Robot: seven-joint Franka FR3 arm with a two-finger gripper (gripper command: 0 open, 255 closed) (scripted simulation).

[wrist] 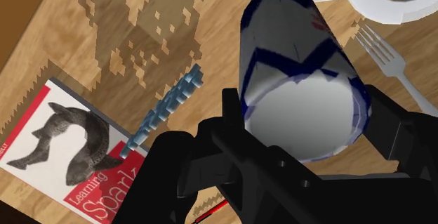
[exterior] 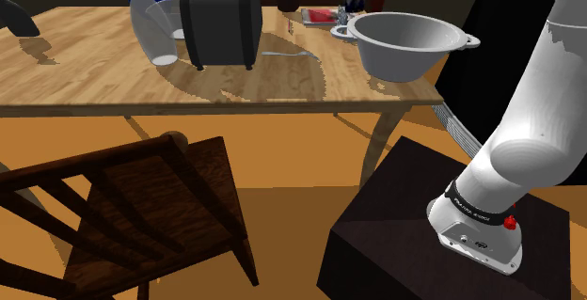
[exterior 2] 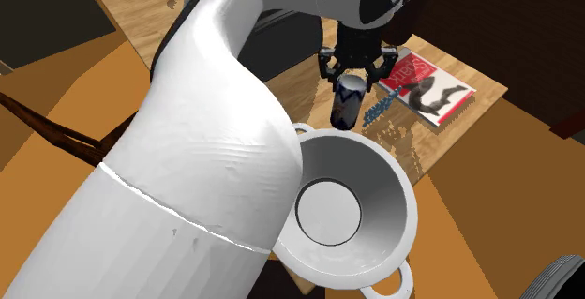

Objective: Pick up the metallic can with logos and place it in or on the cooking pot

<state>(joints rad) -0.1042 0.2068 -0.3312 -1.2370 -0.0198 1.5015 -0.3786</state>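
Since our gripper (exterior 2: 354, 72) has its fingers clamped on the blue-and-silver can (exterior 2: 346, 102), seemingly lifted off the table (exterior: 75, 72), we judge the carry to be in hand. In the second exterior view the can hangs at twelve o'clock from the white pot (exterior 2: 380, 171), just outside its rim. Next we must centre it over the bowl, then lower and release.

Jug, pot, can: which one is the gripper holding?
The blue-and-silver can, clasped in the gripper beside the pot's rim. The grey pot and the clear jug stand on the wooden table.
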